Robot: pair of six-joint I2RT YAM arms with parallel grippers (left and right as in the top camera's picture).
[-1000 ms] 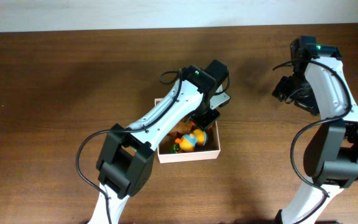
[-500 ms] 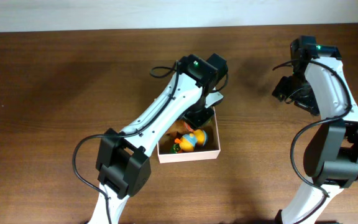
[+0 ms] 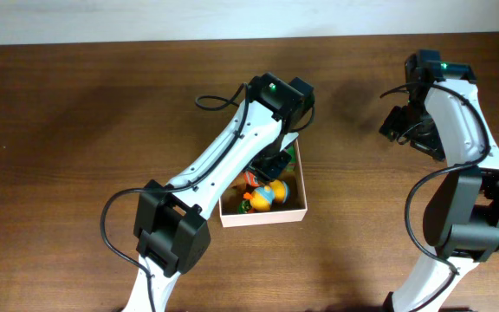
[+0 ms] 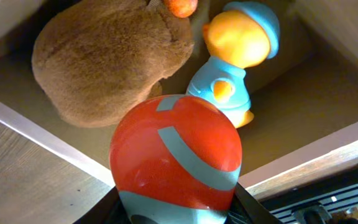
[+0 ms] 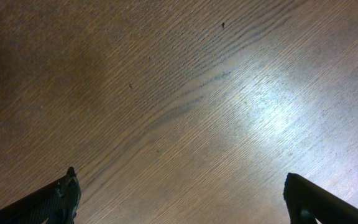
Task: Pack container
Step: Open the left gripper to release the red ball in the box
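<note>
Container (image 3: pixel 262 217): centre of the overhead frame on the wood table (image 3: pixel 76 130), with a duck toy (image 3: pixel 271 195) and brown plush (image 4: pixel 110 62) inside. Left gripper (image 3: pixel 273 163) pinches a red striped egg toy (image 4: pixel 176 149). Over the last second we saw it shift upper-left above the box, so release looks near. Right gripper (image 5: pixel 185 199) spread, idle.

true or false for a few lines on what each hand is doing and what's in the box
1. The left hand holds a red toy with pale blue stripes. True.
2. The right hand is shut on a duck. False: it is open over bare table.
3. A brown plush toy lies inside the container. True.
4. The yellow duck wears a red cap. False: its cap is blue.
</note>
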